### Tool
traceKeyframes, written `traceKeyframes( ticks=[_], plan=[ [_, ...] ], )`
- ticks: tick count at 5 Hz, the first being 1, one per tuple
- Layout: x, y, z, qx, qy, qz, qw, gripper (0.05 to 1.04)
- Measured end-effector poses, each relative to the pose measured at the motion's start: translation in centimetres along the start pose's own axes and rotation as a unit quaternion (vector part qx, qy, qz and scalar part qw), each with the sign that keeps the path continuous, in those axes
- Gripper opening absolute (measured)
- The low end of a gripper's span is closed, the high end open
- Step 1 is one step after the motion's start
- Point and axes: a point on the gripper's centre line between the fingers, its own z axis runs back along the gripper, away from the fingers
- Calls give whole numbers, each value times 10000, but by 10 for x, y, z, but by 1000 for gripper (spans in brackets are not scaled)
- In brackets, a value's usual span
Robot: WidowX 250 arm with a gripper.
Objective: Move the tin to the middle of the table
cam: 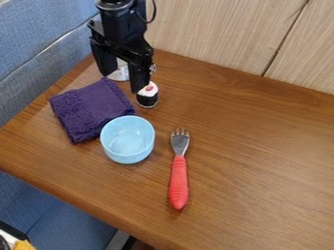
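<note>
The black two-finger gripper [121, 83] is spread wide at the table's far left, pointing down, its fingers well above the table, the silvery-white tin [119, 74] behind them. The tin is partly hidden, so its heading and long axis cannot be told. The black arm [120, 22] hangs down from the far edge. Just right of the gripper stands a black-and-white toy sushi roll [148, 97]; nearer lie a folded purple cloth [91, 110], a round light-blue bowl [128, 140] and a red-handled metal fork [178, 180]. Around the brown wooden table [261, 146] are a blue padded seat [39, 34] and a pale wood-grain wall [209, 34].
</note>
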Motion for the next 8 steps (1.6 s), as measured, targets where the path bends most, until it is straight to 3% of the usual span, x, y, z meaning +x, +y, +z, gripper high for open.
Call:
traceKeyframes(
  ticks=[1, 3, 5, 7, 8],
  plan=[
    [-2, -2, -8, -65, 106, 10, 9999, 1001],
    [15, 45, -15, -1, -141, 829, 9965, 1001],
    [39, 105, -32, 268, -268, 1959, 9799, 1001],
    [57, 154, -55, 504, -95, 2620, 9637, 1001],
    [52, 173, -65, 746, 141, 2902, 9539, 1001]
  ],
)
